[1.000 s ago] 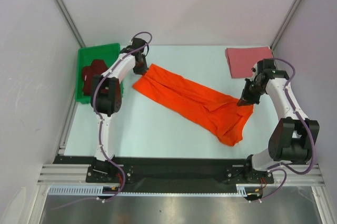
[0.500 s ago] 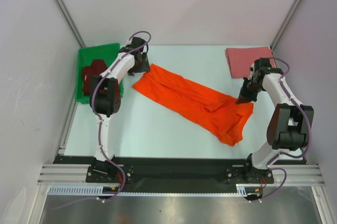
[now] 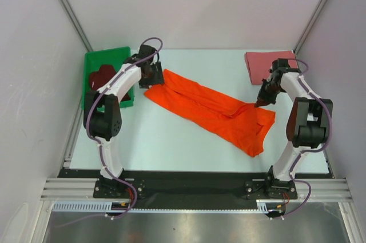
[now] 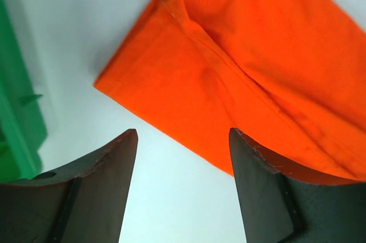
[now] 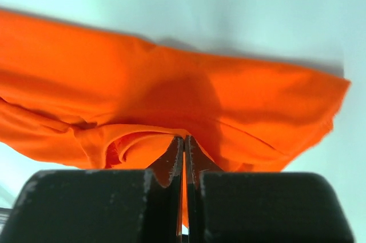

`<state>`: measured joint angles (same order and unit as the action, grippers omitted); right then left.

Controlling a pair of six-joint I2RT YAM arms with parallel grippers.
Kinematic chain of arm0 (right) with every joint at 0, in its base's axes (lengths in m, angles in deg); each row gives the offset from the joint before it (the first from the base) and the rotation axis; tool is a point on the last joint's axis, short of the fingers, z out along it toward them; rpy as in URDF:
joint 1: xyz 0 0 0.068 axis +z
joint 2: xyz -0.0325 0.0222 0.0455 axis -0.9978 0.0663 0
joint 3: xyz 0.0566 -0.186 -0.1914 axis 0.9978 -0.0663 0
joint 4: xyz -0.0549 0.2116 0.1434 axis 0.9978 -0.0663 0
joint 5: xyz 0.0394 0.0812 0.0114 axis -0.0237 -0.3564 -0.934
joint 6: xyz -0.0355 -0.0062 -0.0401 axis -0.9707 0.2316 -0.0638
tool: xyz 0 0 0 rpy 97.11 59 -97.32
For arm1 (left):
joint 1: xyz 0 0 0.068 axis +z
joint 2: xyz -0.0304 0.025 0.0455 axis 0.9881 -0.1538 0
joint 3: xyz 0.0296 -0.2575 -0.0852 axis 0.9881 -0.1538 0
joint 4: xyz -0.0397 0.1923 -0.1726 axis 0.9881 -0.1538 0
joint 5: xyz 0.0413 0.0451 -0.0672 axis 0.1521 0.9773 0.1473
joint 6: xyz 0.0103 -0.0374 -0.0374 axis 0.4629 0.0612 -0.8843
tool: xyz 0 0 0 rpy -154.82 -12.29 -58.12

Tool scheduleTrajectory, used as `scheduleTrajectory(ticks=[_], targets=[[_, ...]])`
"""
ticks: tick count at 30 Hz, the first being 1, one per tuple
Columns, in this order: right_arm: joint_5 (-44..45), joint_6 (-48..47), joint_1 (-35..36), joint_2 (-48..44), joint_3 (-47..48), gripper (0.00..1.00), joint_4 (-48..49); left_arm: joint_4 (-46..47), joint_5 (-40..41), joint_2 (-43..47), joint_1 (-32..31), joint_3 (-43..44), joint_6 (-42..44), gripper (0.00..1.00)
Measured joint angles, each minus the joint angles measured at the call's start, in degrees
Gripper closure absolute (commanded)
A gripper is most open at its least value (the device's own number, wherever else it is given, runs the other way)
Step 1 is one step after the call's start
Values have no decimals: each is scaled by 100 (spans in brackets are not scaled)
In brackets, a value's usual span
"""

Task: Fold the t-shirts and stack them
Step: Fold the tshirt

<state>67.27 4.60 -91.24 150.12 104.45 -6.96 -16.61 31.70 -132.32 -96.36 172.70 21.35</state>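
Looking down from above, we see the orange t-shirt [image 3: 211, 110] lying flat on the table [image 3: 171, 146]. It is stretched out long and slanted. One end points far and to the left, and the other end points near and to the right. A long fold line runs along it.

Our left gripper [image 3: 153, 75] hangs just over the far left end of the orange t-shirt. In the left wrist view its two dark fingers [image 4: 97, 191] stand wide apart. We see only bare table and part of the orange t-shirt between them, so it has hold of nothing. The corner of the orange t-shirt lies just past the fingertips, not touching them.

Our right gripper [image 3: 258, 102] sits at the right edge of the orange t-shirt. In the right wrist view its fingers [image 5: 169, 168] are pressed tight together. A thin bit of orange cloth is pinched between them. The cloth bunches up into soft folds just in front of the fingers.

The pink t-shirt [image 3: 269, 66] lies folded into a neat flat shape. It is past the right end of the orange t-shirt, farther back, and does not touch it.

The maroon t-shirt [image 3: 102, 77] is in a crumpled heap inside the green bin [image 3: 108, 56]. The bin stands to the left of the orange t-shirt's far end, just beside the left gripper.
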Motion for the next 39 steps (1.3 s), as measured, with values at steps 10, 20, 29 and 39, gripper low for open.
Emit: scheduleTrajectory(ticks=[10, 20, 29, 39], targets=[[7, 15, 267, 247, 444, 98, 61, 24, -278, -9, -177, -157, 2, 30], [570, -79, 426, 538, 623, 46, -177, 39, -326, -9, -166, -157, 2, 30], [1574, -120, 2059, -629, 658, 27, -660, 70, -341, 15, -166, -476, 9, 29], [293, 640, 1956, -411, -258, 30, 120, 9, -380, 114, -166, -516, 20, 29]])
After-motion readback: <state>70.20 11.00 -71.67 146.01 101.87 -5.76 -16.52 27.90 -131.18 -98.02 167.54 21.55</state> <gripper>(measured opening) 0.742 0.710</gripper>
